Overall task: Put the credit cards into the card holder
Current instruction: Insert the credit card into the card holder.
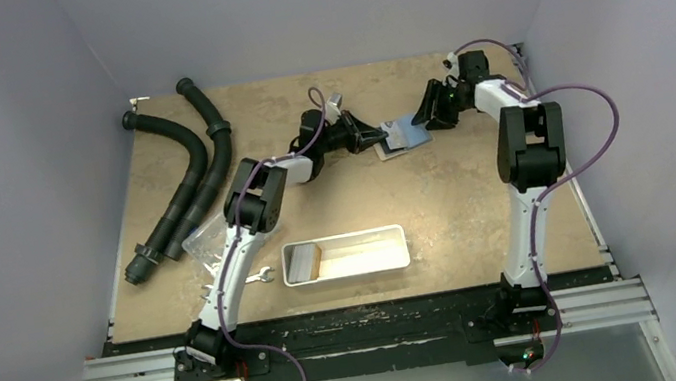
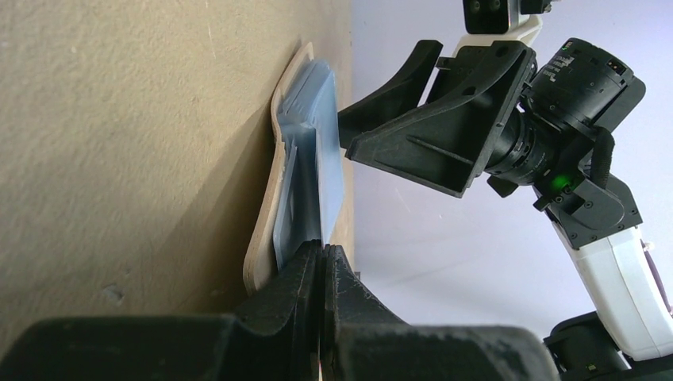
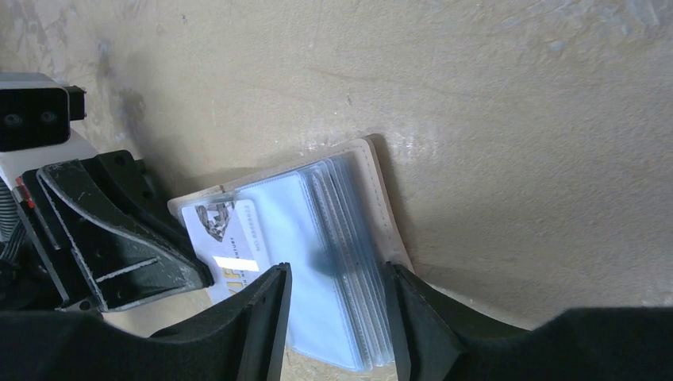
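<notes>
Card holder (image 1: 404,136): lies open at the far middle of the surface (image 1: 476,190), beige cover down and pale blue sleeves fanned upward, between the two claws.
Left claw (image 2: 323,250): closed to a hairline seam at the holder's edge. It appears to pinch a printed card (image 3: 230,238) by one corner.
Printed card: a light face with a grey logo, lying over the holder's left panel and overlapping the sleeves. I cannot tell whether it is inside a sleeve or only on top.
Right claw (image 3: 335,274): open, with one finger on either side of the fanned sleeves and nothing gripped. It looks placed to steady or part them.
Tray (image 1: 405,246): near the arm bases, well apart from the holder. A tan flat piece (image 1: 316,253) leans inside, probably another card.
Done so far: judging from this, one card is at the mouth of the holder, and none is clearly seated.
Left to do: push this card fully home, then fetch whatever cards remain, probably starting with the tan piece.
</notes>
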Controlling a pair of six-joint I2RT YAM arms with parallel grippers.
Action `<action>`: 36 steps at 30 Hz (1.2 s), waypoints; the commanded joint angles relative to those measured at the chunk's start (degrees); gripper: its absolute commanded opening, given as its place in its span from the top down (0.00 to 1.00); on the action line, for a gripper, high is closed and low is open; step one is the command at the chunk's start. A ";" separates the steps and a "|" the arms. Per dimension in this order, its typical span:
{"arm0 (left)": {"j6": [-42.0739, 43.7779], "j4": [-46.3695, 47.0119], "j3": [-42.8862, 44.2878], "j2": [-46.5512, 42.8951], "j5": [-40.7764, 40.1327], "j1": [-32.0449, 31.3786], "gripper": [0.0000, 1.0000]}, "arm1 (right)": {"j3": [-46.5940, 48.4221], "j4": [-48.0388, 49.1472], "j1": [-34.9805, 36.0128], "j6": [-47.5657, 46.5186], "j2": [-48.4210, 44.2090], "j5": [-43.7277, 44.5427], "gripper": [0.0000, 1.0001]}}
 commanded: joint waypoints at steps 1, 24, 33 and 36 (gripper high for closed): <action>-2.16 0.48 2.87 1.88 1.14 -0.71 1.00 | -0.44 -0.43 -0.42 -1.57 -2.41 1.80 0.48; 4.65 -10.84 8.21 2.67 -5.16 -3.89 1.00 | -11.24 7.49 1.38 5.17 -2.80 -2.80 0.87; 16.08 -25.20 9.17 -1.55 -11.95 -5.68 0.93 | -12.47 8.57 1.40 5.54 -4.67 -3.97 0.88; 20.13 -31.08 10.57 -3.22 -15.47 -6.55 0.78 | -12.75 8.73 1.46 5.95 -4.94 -3.24 0.88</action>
